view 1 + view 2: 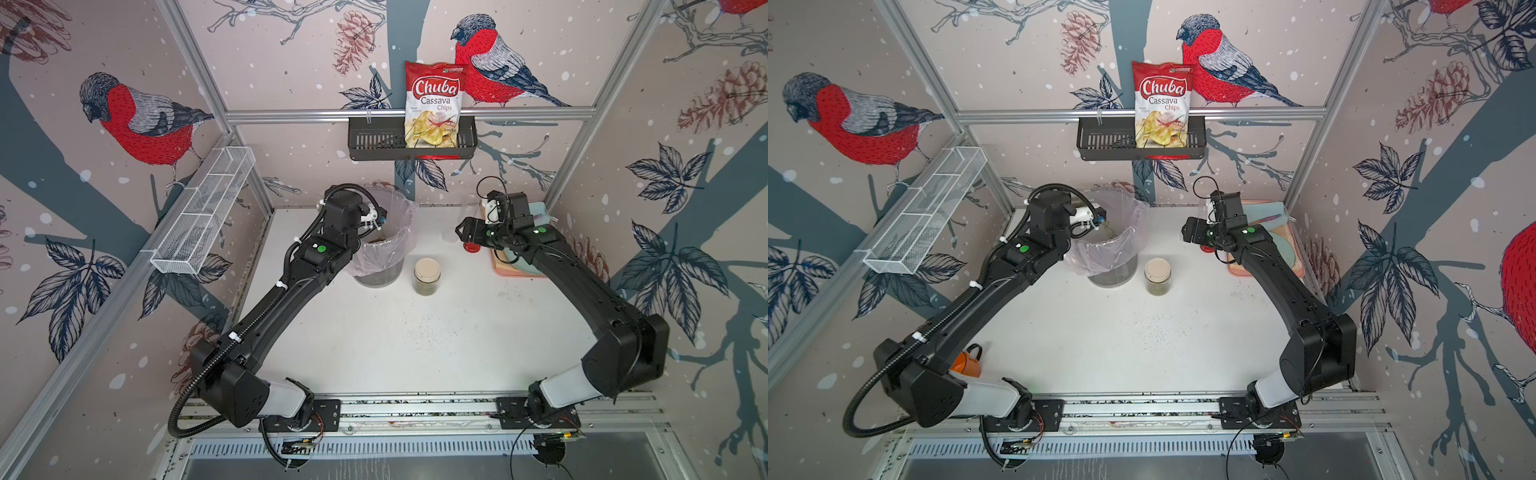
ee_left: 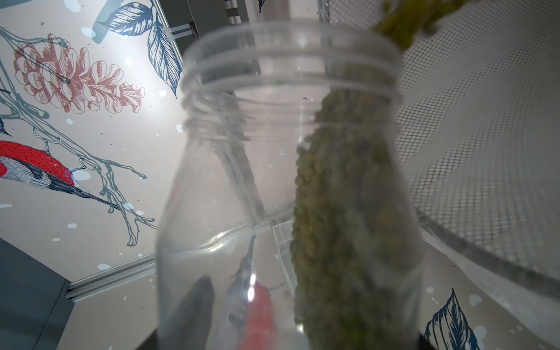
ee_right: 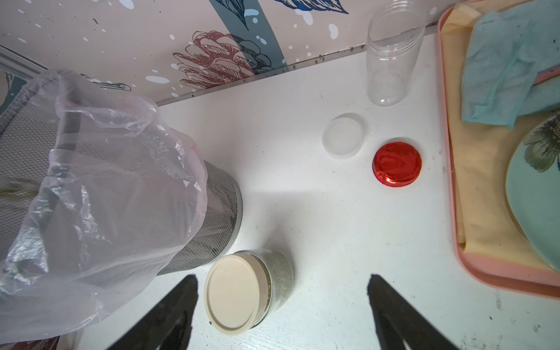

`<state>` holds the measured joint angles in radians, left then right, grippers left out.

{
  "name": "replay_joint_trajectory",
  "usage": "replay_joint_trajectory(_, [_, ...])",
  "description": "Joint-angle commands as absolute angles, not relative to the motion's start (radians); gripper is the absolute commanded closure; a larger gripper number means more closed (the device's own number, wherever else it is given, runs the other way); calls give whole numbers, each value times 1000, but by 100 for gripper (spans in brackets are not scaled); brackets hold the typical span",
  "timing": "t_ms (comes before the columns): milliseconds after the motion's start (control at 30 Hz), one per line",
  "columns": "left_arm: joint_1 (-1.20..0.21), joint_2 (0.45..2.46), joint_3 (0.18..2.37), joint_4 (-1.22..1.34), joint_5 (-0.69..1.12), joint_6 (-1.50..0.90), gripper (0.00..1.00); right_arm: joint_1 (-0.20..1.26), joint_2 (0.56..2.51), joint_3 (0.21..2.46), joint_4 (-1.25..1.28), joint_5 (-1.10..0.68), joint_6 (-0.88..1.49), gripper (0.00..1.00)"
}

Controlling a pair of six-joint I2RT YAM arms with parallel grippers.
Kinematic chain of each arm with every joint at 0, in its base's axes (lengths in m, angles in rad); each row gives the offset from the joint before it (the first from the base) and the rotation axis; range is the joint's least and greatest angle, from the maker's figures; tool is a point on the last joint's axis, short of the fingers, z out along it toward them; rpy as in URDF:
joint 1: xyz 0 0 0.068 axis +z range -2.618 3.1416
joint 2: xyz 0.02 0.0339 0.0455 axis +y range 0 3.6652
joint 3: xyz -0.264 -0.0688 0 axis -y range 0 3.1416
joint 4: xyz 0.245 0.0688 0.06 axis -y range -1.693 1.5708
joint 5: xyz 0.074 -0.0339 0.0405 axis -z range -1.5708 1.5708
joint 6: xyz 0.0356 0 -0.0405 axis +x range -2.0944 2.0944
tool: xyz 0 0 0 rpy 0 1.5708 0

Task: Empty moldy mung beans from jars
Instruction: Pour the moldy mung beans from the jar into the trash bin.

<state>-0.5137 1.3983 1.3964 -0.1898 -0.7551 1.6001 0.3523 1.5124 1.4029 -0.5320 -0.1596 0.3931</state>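
My left gripper (image 1: 374, 219) is shut on a lidless clear jar (image 2: 288, 181), tipped with its mouth over the grey mesh bin (image 1: 380, 274). Olive-green mung beans (image 2: 342, 212) lie along the jar's lower wall and spill out past its mouth (image 2: 406, 21); the stream shows in a top view (image 1: 1108, 229). A second jar with a beige lid (image 1: 427, 276) (image 3: 242, 294) stands beside the bin with beans (image 3: 280, 281) inside. My right gripper (image 3: 283, 281) hangs open above the table. A third jar (image 3: 391, 57), lidless and empty, stands by the back wall.
A red lid (image 3: 397, 163) and a clear lid (image 3: 343, 135) lie flat on the white table. A pink tray (image 3: 445, 91) with cloths and a plate sits at the right. The bin's clear liner (image 3: 106, 181) bulges outward. An orange cup (image 1: 967, 365) stands behind my left arm.
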Motion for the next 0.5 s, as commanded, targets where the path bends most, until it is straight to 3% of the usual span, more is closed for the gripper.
replay_joint_trajectory(0, [-512, 1383, 1381, -103, -760, 1666, 40, 351, 1503, 1400, -519, -155, 400, 12])
replay_joint_trajectory(467, [-509, 1368, 1379, -84, -719, 1724, 40, 351, 1487, 1387, -513, -161, 404, 12])
